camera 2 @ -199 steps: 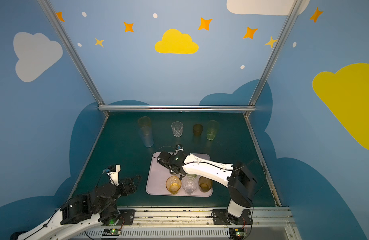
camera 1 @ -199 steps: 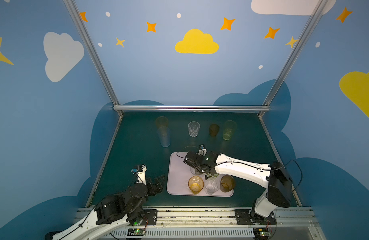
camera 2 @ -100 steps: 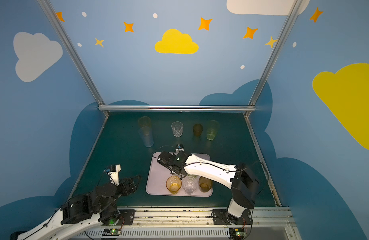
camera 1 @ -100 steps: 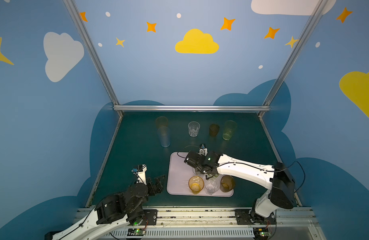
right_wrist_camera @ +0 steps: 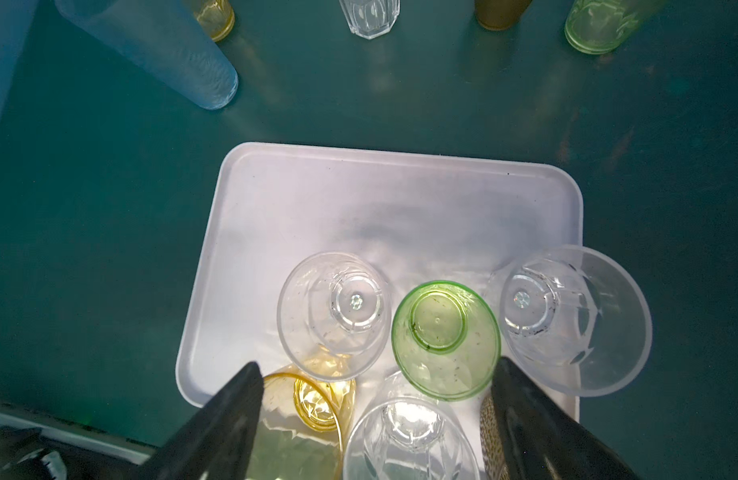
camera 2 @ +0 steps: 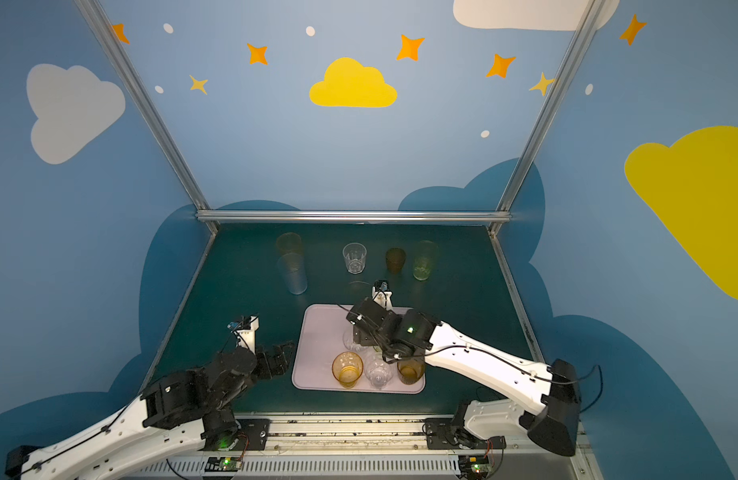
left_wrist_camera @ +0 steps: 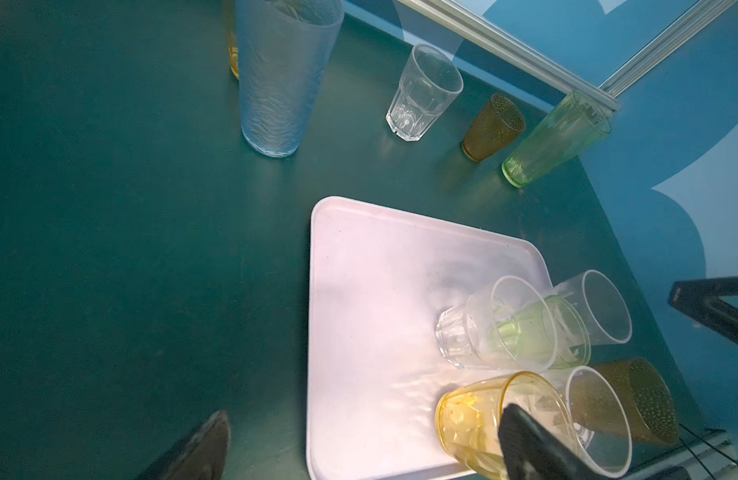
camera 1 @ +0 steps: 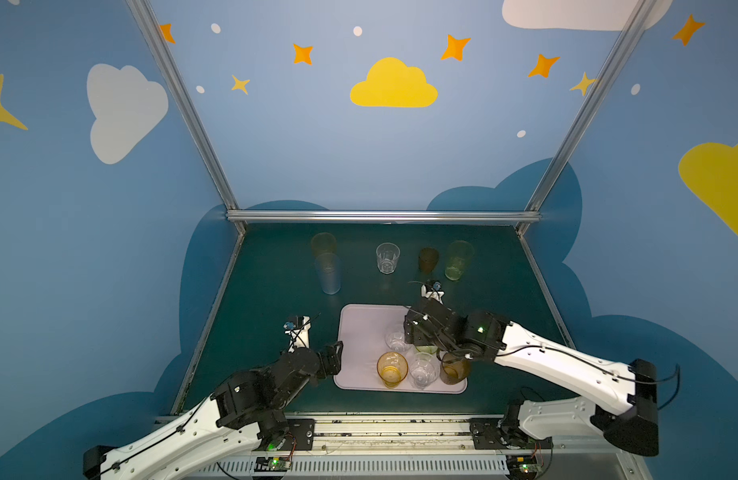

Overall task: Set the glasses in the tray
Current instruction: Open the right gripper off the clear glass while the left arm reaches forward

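Glasses (right_wrist_camera: 446,340), six in tray (right_wrist_camera: 317,199), five on table (camera 1: 276,291), left gripper (camera 1: 334,359) and right gripper (right_wrist_camera: 377,365) spread, empty.

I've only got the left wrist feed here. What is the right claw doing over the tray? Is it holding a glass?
Observer: No. The right claw is open and grips nothing. The short green glass stands free on the lilac tray, below its spread jaws.
Operator: Anything behind the tall blue glass? It partly blocks my view.
Observer: Yes, in a top view a tall orange glass stands upright just behind the tall blue glass.
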Motion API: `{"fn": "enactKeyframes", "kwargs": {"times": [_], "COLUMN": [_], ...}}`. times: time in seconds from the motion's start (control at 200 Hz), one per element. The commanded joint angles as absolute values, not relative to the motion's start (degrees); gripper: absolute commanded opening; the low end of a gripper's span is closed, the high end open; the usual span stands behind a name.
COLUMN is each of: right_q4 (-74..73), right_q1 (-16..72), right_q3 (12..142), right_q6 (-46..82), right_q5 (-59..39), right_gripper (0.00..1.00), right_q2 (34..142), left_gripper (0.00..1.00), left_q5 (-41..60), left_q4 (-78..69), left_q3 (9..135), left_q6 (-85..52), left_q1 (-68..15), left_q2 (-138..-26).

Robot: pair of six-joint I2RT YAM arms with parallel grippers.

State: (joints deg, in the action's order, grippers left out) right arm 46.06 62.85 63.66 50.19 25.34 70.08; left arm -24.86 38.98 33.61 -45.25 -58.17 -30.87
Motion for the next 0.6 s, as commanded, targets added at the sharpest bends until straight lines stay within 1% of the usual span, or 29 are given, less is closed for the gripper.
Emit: {"fn": "enactKeyframes", "kwargs": {"times": [0.0, 0.17, 0.275, 0.391, 0.596], "right_q4": [43.1, 39.1, 37.6, 36.7, 33.1], "right_q1": [61.3, 56.8, 54.4, 52.9, 51.8], "right_q3": [60.0, 52.5, 49.7, 47.5, 42.8], "right_q6": [48.7, 47.2, 46.8, 47.0, 47.8], "right_q5": [23.0, 19.1, 17.4, 14.6, 8.0], "right_gripper": [0.87, 0.88, 0.88, 0.88, 0.88], "right_q2": [64.3, 55.0, 50.8, 48.0, 44.3], "left_gripper": [1.0, 1.0, 1.0, 1.0, 1.0], "left_q5": [-21.1, -8.3, -3.9, -0.7, 2.7], "left_q4": [33.5, 26.7, 24.4, 22.2, 21.2], "left_q3": [35.8, 39.2, 42.4, 46.7, 56.9], "left_q6": [-41.4, -37.3, -35.8, -35.0, -34.3], "left_q1": [-54.9, -44.5, -39.6, -37.3, -36.4], "left_q2": [-36.2, -46.4, -53.2, -61.0, -74.6]}}
